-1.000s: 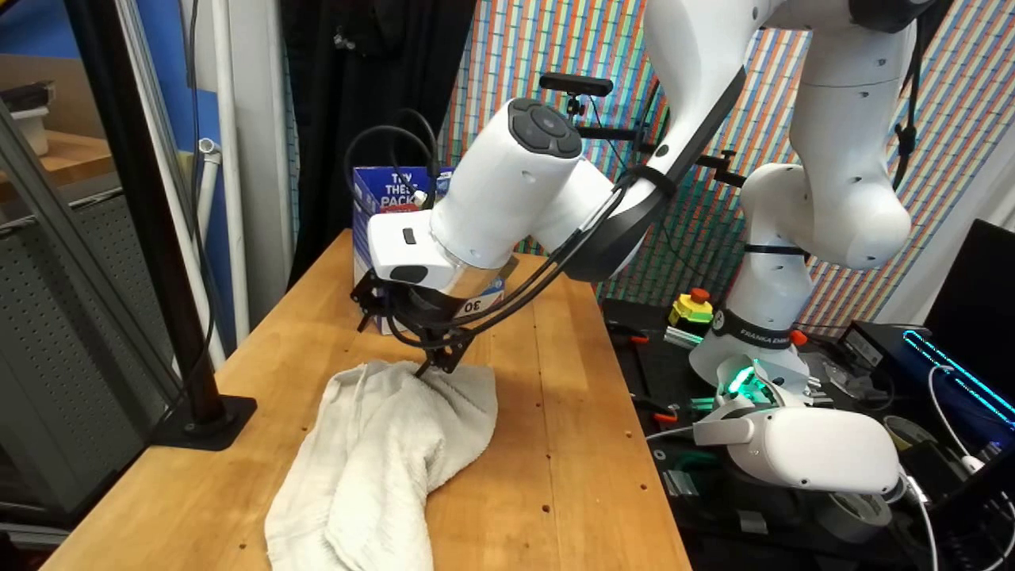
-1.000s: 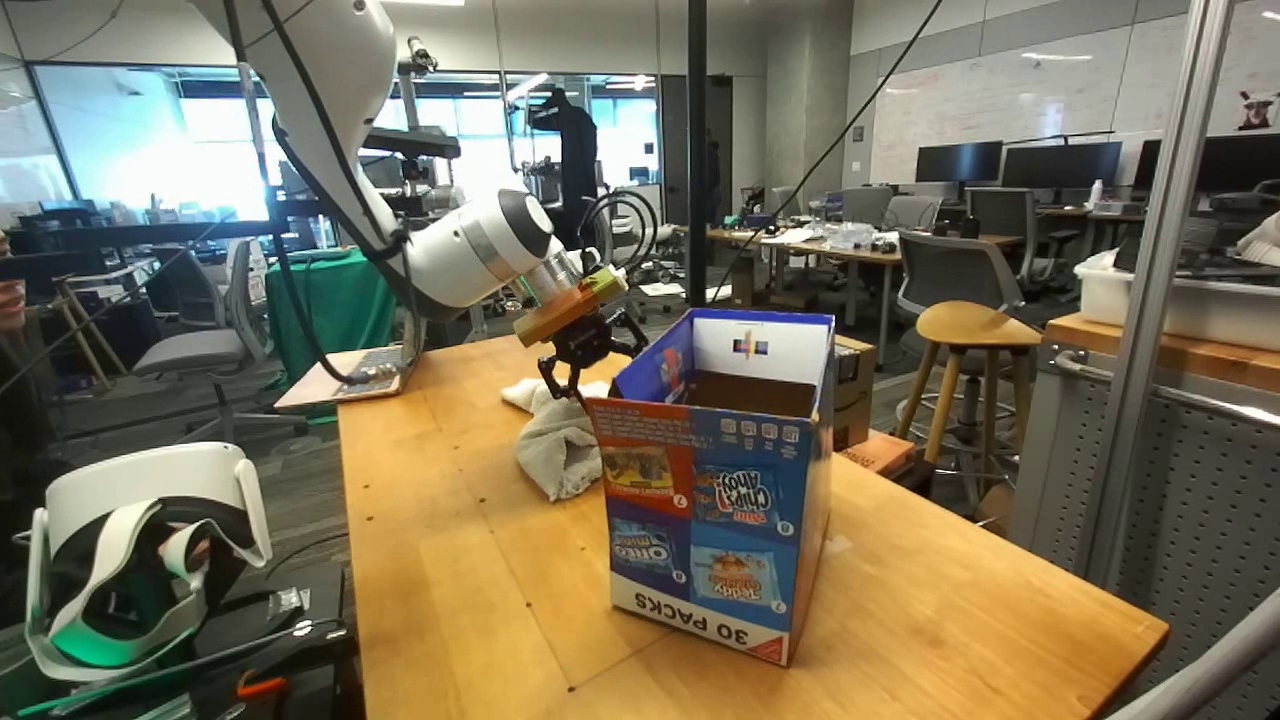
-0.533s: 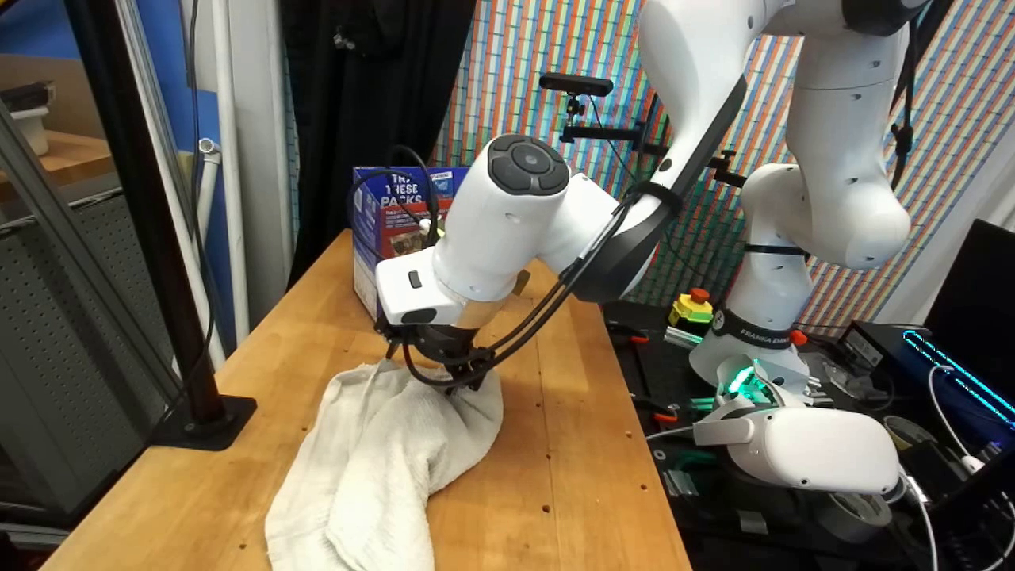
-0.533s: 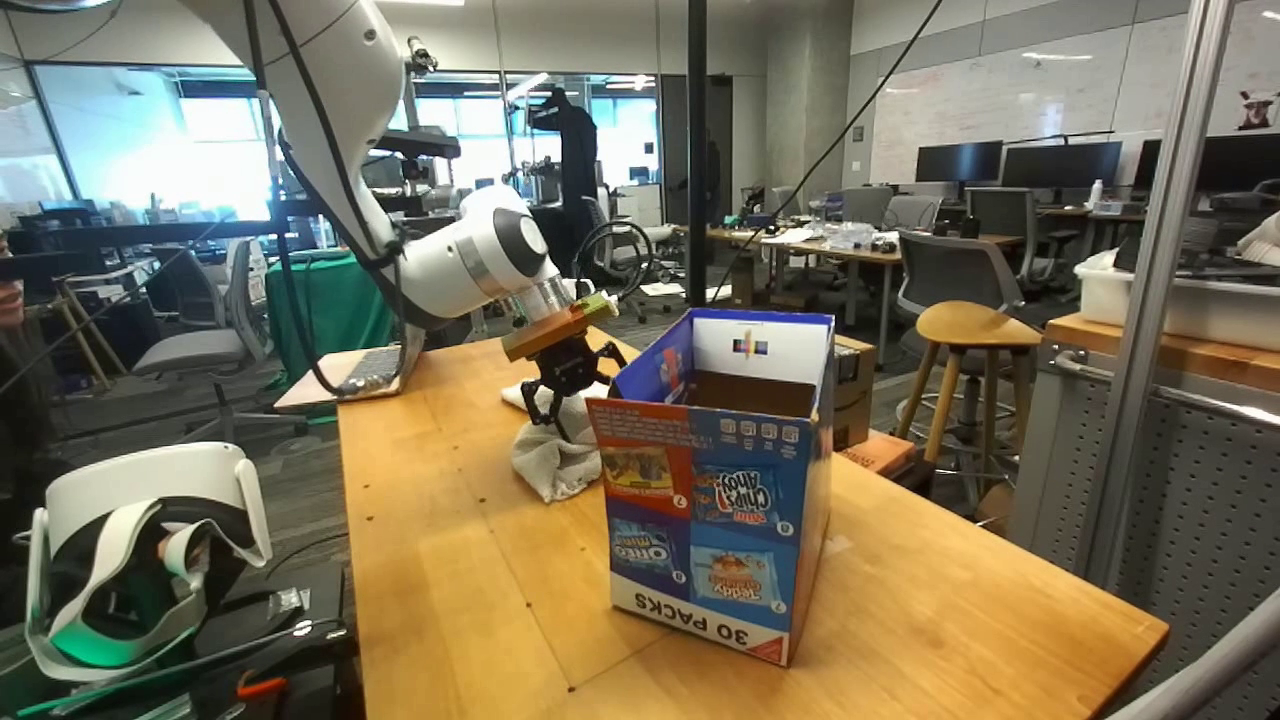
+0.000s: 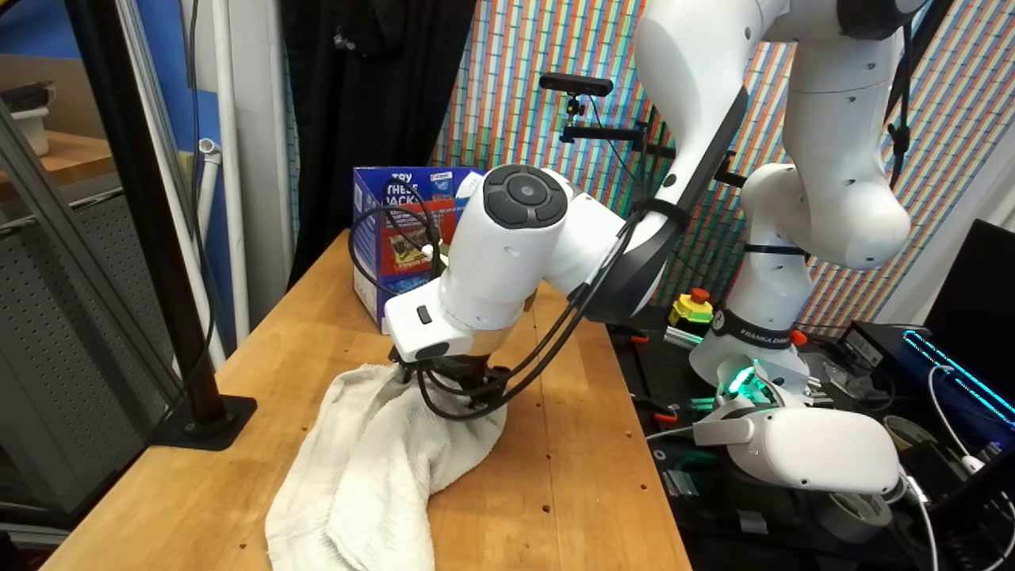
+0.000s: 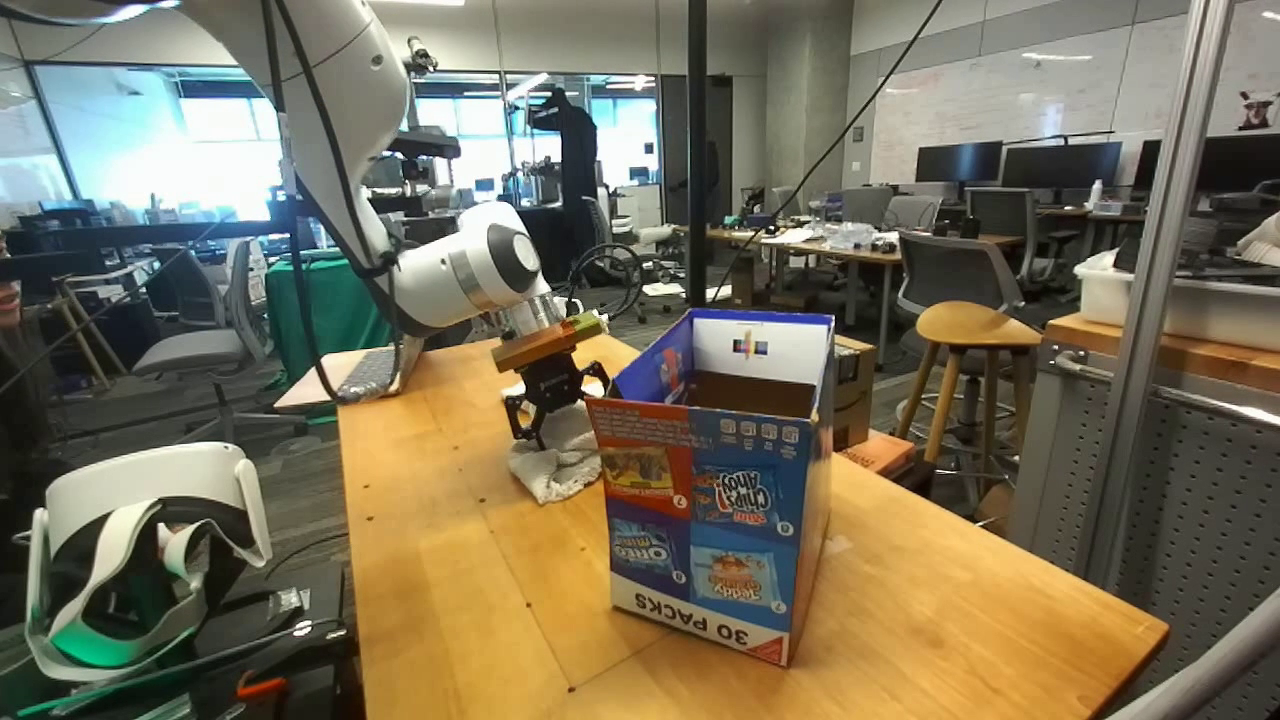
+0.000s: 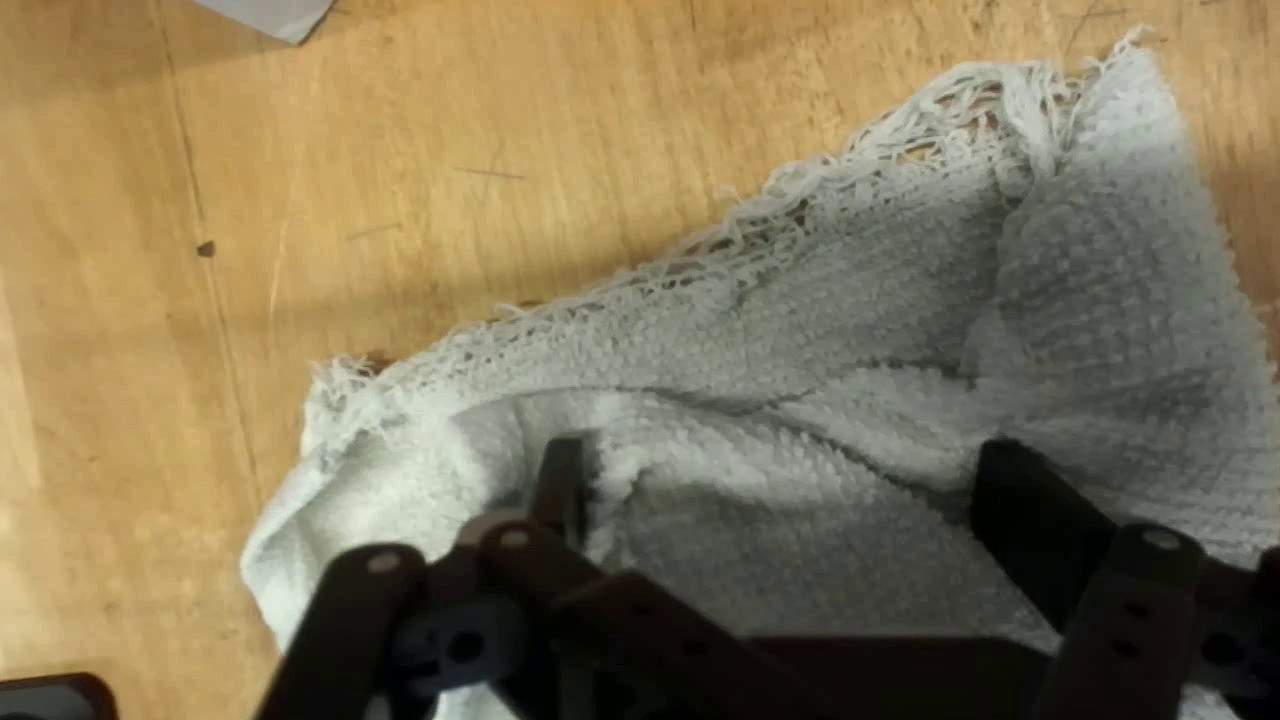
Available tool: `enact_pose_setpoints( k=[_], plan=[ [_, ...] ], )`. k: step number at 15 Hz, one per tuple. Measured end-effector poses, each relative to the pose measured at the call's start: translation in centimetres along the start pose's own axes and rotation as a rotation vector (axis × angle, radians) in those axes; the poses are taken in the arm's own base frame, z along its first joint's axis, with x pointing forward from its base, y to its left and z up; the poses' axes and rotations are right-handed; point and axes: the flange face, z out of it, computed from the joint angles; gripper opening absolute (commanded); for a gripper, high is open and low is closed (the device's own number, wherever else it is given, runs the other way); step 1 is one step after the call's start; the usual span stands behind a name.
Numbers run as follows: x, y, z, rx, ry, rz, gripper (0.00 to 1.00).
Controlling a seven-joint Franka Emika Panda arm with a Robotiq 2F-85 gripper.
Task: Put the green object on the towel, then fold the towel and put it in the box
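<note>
- Compared with a second ago, my arm (image 5: 507,262) is lower and farther from the box (image 6: 705,520); the box itself is unmoved.
- The wooden table (image 6: 470,600) carries the box and the towel (image 5: 373,468).
- The box stands with its top gaping upward — stiff card, I judge, with walls to clear when I bring a load over.
- The towel lies rumpled right under me, near the box but apart from it. I expect it light, limp and hard to damage, its nubby weave giving good friction. The ragged fringe (image 7: 765,222) could snag or pull loose, so I'd leave it and take the thick ridge (image 7: 745,445), biting through several layers; a shallow nip would probably let the rest trail.
- My pincer (image 7: 780,460) is spread wide astride that ridge, pinching nothing. Its fingertips (image 7: 1020,510) are down at the towel; how hard they press, I cannot tell.
- The green object shows nowhere. Perhaps it is wrapped inside — then a deep, gentle hold should keep it from rolling out.
</note>
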Motion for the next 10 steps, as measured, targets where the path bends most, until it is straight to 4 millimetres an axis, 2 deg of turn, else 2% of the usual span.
enact_pose_setpoints(
  k=[1,3,6,10],
  plan=[
    [0.04,-0.13,0.24,0.006,-0.002,-0.010,0.74],
    [0.13,-0.32,0.47,0.015,-0.004,-0.035,0.70],
    [0.35,-0.67,0.38,0.037,-0.005,-0.066,0.44],
    [0.33,-0.68,-0.18,0.066,-0.009,-0.091,0.16]
  ],
)
